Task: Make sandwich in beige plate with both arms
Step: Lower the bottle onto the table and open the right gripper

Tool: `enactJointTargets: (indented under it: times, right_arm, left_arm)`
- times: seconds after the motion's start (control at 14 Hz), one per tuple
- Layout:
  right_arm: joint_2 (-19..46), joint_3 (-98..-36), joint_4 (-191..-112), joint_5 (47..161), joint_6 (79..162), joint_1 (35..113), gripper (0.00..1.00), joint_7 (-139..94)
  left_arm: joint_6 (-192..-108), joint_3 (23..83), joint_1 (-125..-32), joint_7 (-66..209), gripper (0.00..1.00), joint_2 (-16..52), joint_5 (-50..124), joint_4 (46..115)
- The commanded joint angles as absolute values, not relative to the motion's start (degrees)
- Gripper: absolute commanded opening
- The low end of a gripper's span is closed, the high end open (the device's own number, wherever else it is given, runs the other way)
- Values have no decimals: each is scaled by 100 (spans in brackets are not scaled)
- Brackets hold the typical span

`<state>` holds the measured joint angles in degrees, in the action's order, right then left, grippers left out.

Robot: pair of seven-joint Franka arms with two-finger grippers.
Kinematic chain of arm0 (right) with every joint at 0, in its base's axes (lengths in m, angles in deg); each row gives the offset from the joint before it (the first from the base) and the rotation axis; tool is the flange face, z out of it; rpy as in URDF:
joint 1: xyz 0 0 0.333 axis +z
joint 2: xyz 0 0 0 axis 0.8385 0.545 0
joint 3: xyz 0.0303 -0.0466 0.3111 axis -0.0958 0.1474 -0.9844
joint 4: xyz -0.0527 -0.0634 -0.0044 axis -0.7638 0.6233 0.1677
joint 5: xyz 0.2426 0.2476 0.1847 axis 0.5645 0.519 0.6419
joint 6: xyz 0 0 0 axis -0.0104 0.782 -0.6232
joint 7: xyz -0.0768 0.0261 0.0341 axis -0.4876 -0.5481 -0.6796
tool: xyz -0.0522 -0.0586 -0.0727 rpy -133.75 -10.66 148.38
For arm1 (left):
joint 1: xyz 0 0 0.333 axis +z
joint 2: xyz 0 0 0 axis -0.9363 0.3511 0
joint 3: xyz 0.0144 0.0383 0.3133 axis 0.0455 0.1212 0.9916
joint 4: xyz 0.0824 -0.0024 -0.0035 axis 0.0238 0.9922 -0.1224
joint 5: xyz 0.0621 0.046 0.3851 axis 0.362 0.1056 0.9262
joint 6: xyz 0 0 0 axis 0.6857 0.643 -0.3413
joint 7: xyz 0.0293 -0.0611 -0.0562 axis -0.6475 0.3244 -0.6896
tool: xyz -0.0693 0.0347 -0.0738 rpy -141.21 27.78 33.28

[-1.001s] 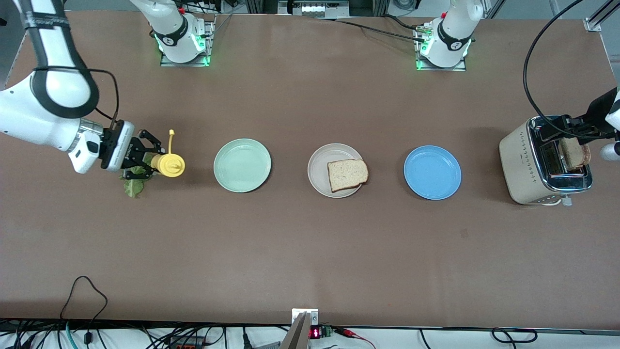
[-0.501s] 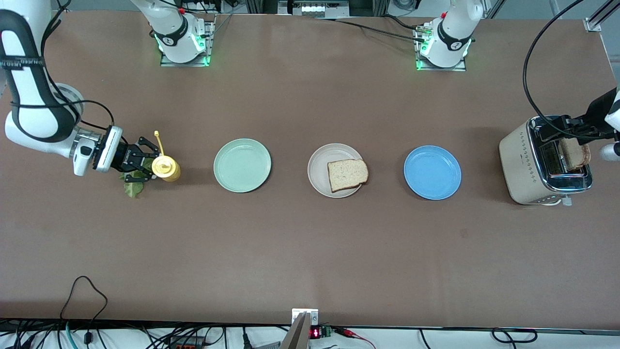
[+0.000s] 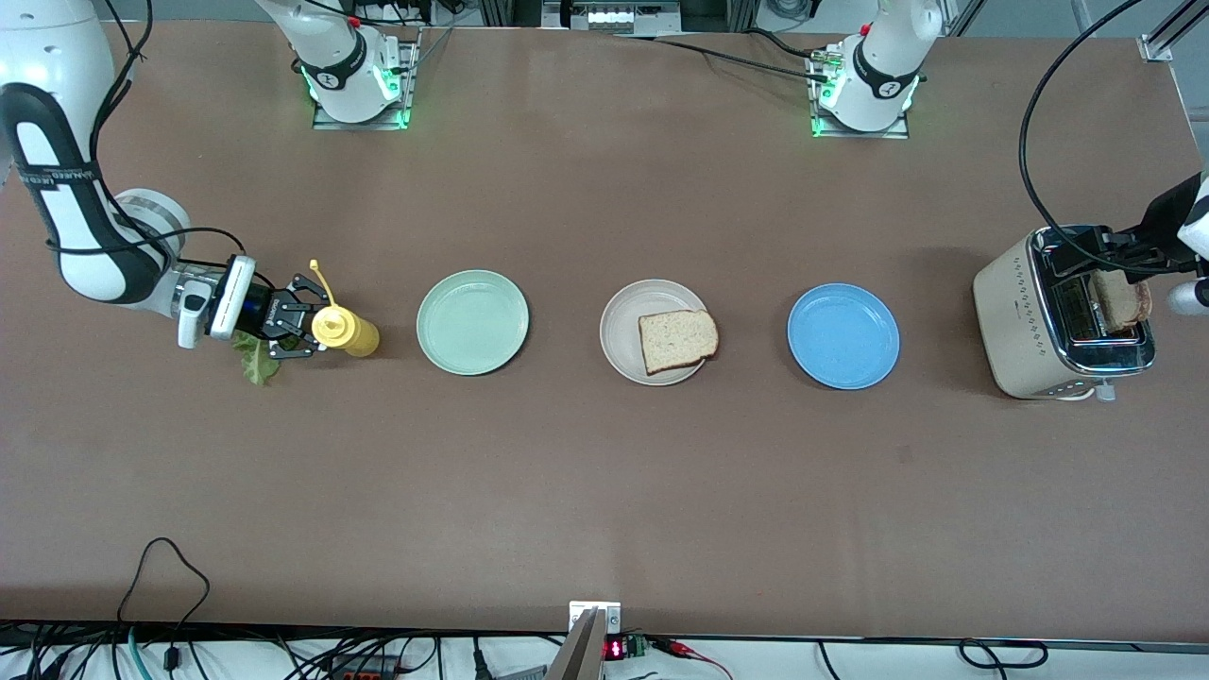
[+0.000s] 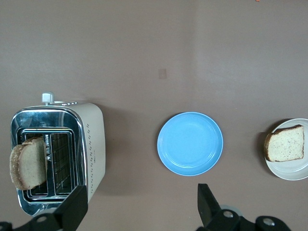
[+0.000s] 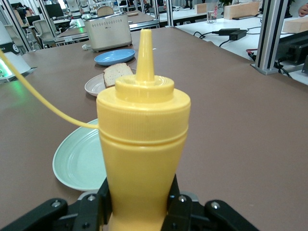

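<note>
Since a second ago the right claw (image 3: 304, 325) has carried the yellow squeeze bottle (image 3: 345, 331) lower and a little toward the mint-green plate (image 3: 472, 322), and the right arm (image 3: 94, 236) has folded in closer to the surface (image 3: 604, 472). Its fingers are closed round the bottle's body, as the right wrist view shows, with the nozzle up and the loose cap tether curving off to one side. A green lettuce leaf (image 3: 255, 359) lies on the surface under that claw, at the right arm's end.

One bread slice (image 3: 677, 340) lies on the beige plate (image 3: 628, 331), which sits in the middle of the row between the mint-green plate and the blue plate (image 3: 842, 336), well apart from both claws. A second bread slice (image 4: 28, 163) stands in a slot of the toaster (image 3: 1039, 321) at the left arm's end. The left claw (image 4: 139, 204) hovers over the toaster and the bare surface beside it with its fingers spread wide and nothing between them; it has not moved
</note>
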<state>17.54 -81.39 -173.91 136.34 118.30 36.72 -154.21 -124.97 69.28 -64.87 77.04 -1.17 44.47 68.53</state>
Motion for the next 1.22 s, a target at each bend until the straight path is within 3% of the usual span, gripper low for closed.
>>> enactJointTargets:
  times: [0.0,1.14]
  right_arm:
    - [1835,-8261,-17304,13774,11663,3509,4,-15532]
    - [1984,-8252,-17295,13757,11707,3474,34,-15532]
  left_arm:
    - [-12536,6895,-6461,7779,100,-146,4607,6883]
    - [-12536,6895,-6461,7779,100,-120,4598,6883]
